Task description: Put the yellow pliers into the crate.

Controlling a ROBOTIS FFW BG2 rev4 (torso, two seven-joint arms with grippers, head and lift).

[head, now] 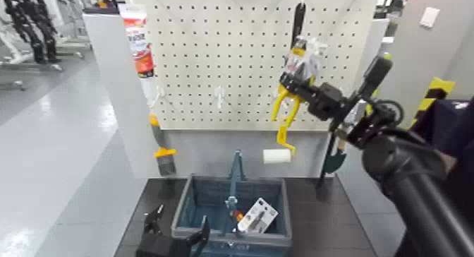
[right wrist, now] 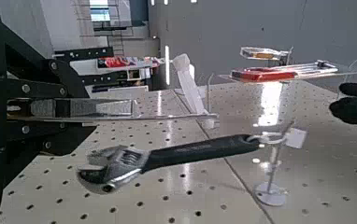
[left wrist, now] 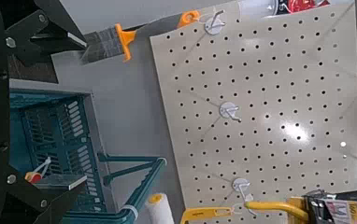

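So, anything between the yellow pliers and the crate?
Yes: in the head view, the paint roller hangs just below the yellow pliers in the right gripper, and the crate's upright handle rises over its middle.

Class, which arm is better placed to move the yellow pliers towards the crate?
Right, most likely: the right gripper is closed on the yellow pliers at the pegboard; the left gripper is low by the crate, away from them.

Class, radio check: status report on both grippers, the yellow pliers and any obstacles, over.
Right gripper shut on yellow pliers, up at pegboard. Left gripper open near crate. Pliers outside crate; its upright handle may obstruct.
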